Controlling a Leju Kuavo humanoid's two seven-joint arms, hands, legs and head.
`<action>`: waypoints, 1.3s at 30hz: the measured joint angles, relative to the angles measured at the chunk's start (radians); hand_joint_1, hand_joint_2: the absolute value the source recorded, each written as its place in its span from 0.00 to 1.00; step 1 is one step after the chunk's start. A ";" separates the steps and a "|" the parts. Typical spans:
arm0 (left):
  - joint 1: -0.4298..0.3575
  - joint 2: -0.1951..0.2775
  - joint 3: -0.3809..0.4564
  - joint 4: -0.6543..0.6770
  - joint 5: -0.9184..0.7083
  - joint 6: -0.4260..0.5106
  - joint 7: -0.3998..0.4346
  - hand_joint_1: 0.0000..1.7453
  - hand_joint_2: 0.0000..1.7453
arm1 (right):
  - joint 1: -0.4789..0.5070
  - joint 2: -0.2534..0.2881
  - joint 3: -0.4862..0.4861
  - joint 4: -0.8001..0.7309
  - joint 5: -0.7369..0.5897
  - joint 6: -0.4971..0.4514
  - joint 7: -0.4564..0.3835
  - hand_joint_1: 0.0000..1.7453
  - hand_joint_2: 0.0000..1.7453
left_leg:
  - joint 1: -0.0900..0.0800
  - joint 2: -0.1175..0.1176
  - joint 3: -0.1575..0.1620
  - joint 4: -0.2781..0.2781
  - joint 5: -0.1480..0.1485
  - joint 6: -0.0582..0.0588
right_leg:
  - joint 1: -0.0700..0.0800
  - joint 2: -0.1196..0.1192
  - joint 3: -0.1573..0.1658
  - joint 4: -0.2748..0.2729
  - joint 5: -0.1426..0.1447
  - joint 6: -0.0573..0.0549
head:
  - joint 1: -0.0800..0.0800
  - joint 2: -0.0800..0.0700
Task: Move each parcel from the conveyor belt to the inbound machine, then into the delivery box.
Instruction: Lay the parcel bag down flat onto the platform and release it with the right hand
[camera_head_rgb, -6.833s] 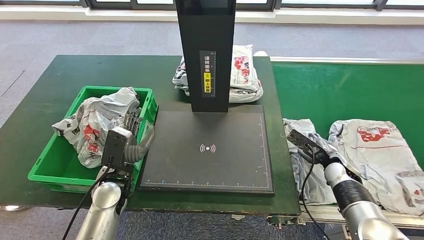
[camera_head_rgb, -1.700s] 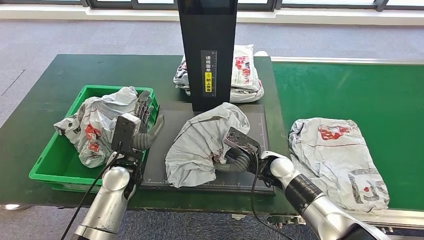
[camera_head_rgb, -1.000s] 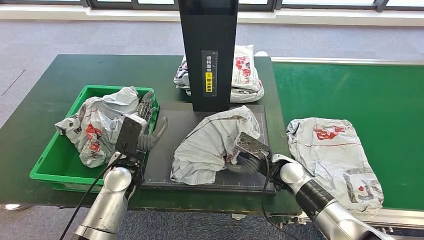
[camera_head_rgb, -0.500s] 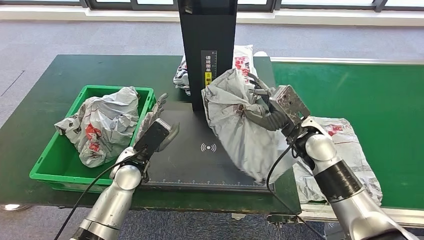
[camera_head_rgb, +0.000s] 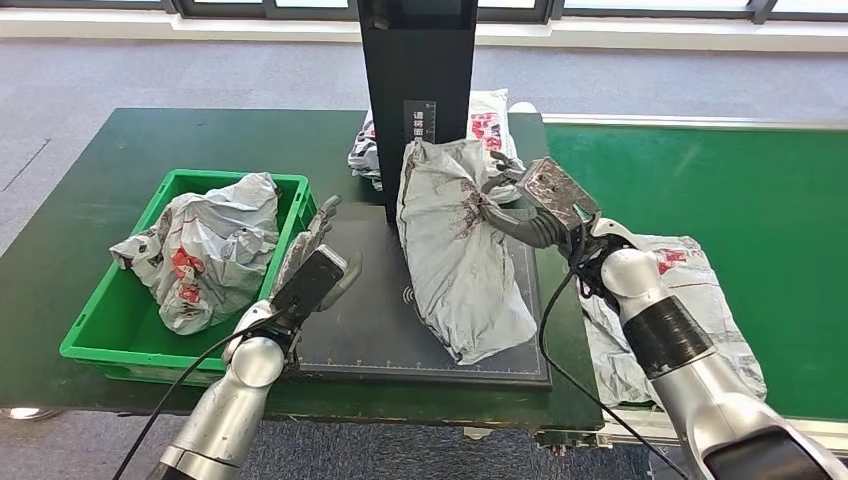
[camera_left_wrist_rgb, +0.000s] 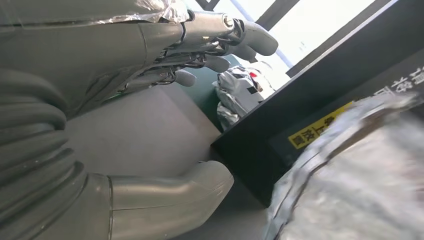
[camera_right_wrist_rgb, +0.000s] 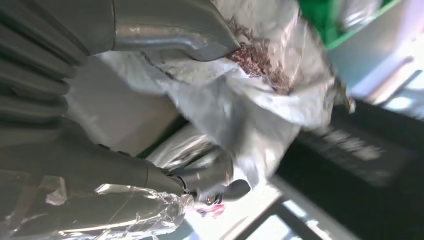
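My right hand (camera_head_rgb: 520, 205) grips a crumpled grey parcel (camera_head_rgb: 455, 245) by its upper right side and holds it up over the black inbound machine's pad (camera_head_rgb: 370, 300); the parcel's lower end hangs down to the pad. The right wrist view shows the same grey parcel (camera_right_wrist_rgb: 250, 95) pinched under the thumb (camera_right_wrist_rgb: 170, 30). My left hand (camera_head_rgb: 315, 260) hovers open at the pad's left edge, beside the green delivery box (camera_head_rgb: 120, 345), fingers spread (camera_left_wrist_rgb: 220, 45). One grey parcel (camera_head_rgb: 195, 245) lies in the box. Another parcel (camera_head_rgb: 690, 310) lies on the green conveyor belt (camera_head_rgb: 720, 190).
The machine's black upright post (camera_head_rgb: 417, 100) stands behind the held parcel, with a yellow label. More grey parcels (camera_head_rgb: 492, 140) are stacked behind the post on the dark green table (camera_head_rgb: 120, 150). Grey floor lies beyond the table.
My right hand has lifted the parcel from the pad and now holds it hanging in front of the post. My left hand has leaned right toward the pad. The belt parcel has shifted slightly.
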 joint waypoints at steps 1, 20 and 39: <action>0.003 0.000 -0.001 -0.005 -0.002 -0.004 0.004 0.00 1.00 | -0.014 0.005 0.000 0.033 0.019 -0.007 0.008 0.00 0.00 | 0.000 0.000 0.000 0.000 0.000 0.000 | 0.000 0.000 0.000 0.000 0.000 0.000 | 0.000 0.000; -0.026 -0.014 -0.030 0.002 -0.013 -0.031 0.023 0.00 1.00 | -0.116 0.152 0.099 0.410 0.217 0.050 0.035 0.00 0.00 | 0.000 0.000 0.000 0.000 0.000 0.000 | 0.000 0.000 -0.001 0.000 0.000 0.000 | 0.000 0.000; -0.073 -0.021 -0.071 0.040 0.016 -0.043 0.028 0.00 1.00 | -0.089 0.261 0.242 0.526 0.184 0.144 0.044 0.00 0.00 | 0.000 0.002 0.000 0.000 0.000 0.000 | 0.001 0.002 -0.002 0.000 0.000 0.000 | 0.000 0.000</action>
